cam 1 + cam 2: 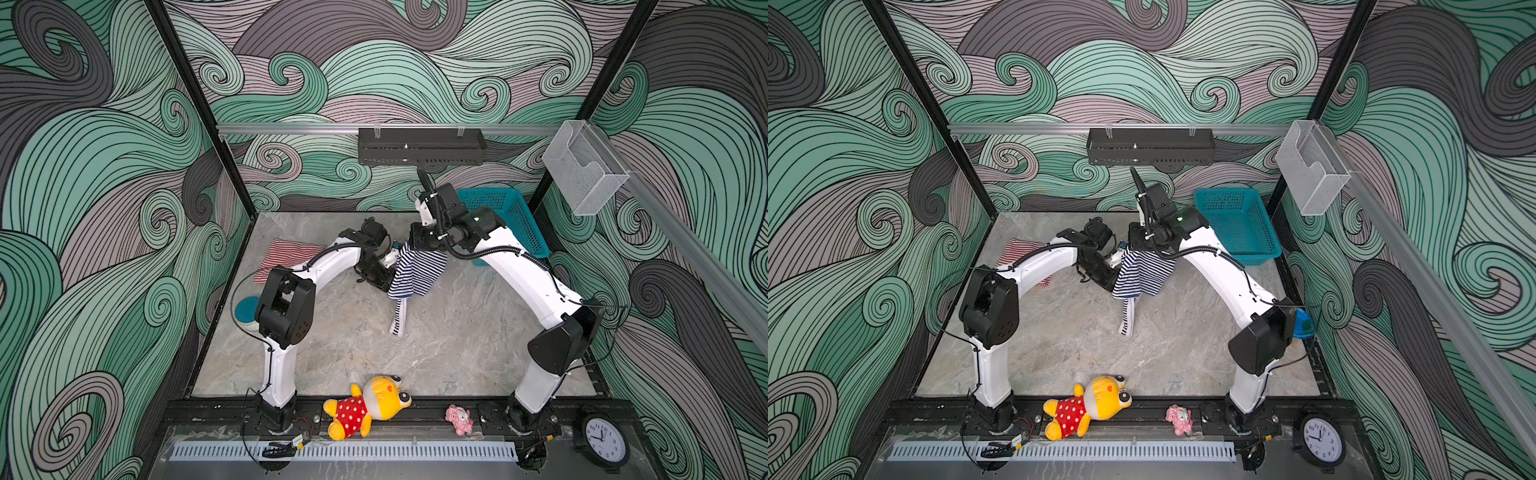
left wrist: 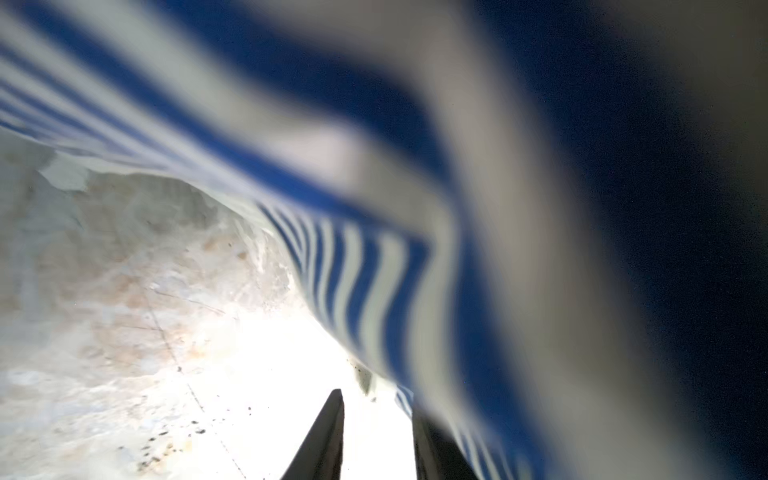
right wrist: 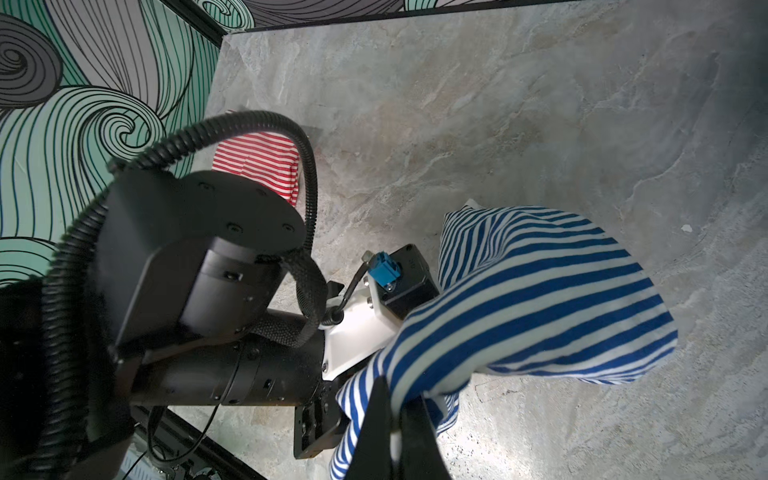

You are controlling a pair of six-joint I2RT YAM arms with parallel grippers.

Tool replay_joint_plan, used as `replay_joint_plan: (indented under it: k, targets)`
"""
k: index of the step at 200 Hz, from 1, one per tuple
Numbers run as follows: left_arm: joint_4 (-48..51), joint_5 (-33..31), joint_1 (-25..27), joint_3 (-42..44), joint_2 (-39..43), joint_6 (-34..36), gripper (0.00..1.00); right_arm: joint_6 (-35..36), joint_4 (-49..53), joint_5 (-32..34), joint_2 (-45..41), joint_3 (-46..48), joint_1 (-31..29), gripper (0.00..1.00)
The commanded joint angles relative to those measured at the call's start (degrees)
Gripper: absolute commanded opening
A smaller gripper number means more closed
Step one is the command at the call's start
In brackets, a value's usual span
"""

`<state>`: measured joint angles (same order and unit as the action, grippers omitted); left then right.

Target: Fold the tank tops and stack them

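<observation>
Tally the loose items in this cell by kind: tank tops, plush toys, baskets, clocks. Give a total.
Tank tops: 2, red-striped top and navy-striped top
Plush toys: 2, yellow plush and pink plush
Baskets: 1, teal basket
Clocks: 1, clock
Total: 6

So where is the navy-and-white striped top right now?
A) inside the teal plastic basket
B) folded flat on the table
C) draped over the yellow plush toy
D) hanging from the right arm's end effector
D: the navy-and-white striped knit tank top hangs pinched in the right end effector, its bulk above the grey marble-look table.
</observation>
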<state>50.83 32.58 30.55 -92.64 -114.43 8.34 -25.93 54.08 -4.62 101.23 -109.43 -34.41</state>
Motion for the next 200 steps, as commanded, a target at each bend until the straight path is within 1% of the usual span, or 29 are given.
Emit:
replay_joint_plan:
  k: [1, 19, 31, 38, 46, 51, 56, 79, 100, 118, 152, 189, 200]
  targets:
    - [0.5, 2.9, 0.9, 0.6, -1.9, -0.7, 0.32, -0.7, 0.1, 1.7, -2.9, 1.3, 0.4, 0.0]
    - [1.6, 9.5, 1.2, 0.7, -3.0, -0.6, 0.33, -1.6, -0.1, 3.1, -3.6, 2.8, 0.8, 0.0]
    - [1.4, 12.0, 1.3, 1.8, -2.7, -0.3, 0.33, -2.4, 0.0, 4.4, -3.9, 3.9, 1.2, 0.0]
    - [0.7, 12.8, 1.3, 2.8, -2.3, -0.2, 0.35, -2.6, 0.0, 4.6, -3.9, 4.4, 1.5, 0.0]
    - [-0.9, 12.8, 1.4, 4.2, -1.7, -0.6, 0.37, -2.6, 0.0, 4.5, -3.8, 5.0, 1.7, 0.0]
    - [-2.1, 12.7, 1.5, 5.0, -1.4, -1.3, 0.43, -2.7, 0.0, 4.4, -3.6, 5.4, 1.9, 0.0]
    - [-3.2, 12.5, 1.7, 5.6, -1.4, -1.9, 0.46, -2.8, -0.1, 4.4, -3.5, 5.8, 1.9, 0.0]
    - [-4.2, 10.2, 3.9, 4.8, -3.4, -3.4, 0.48, -3.1, -0.1, 4.6, -3.0, 8.0, 2.6, 0.0]
    - [-4.7, 5.4, 6.5, 3.4, -5.2, -4.2, 0.48, -3.1, 0.0, 6.4, -3.4, 10.3, 3.9, 0.0]
    - [-4.8, -0.1, 8.6, 2.0, -7.2, -4.9, 0.48, -2.9, 0.0, 7.8, -4.7, 13.1, 5.8, 0.0]
    - [-1.2, -10.7, 11.5, -2.5, -13.0, -5.9, 0.47, -3.0, -1.6, 5.6, -7.5, 19.1, 9.2, 0.0]
    - [1.9, -19.1, 14.3, -4.5, -16.2, -4.5, 0.46, -2.9, -2.6, 4.4, -9.5, 22.2, 10.4, 0.0]
    - [3.4, -21.4, 14.7, -5.1, -16.8, -3.9, 0.42, -2.7, -2.6, 4.2, -9.9, 22.7, 10.6, 0.0]
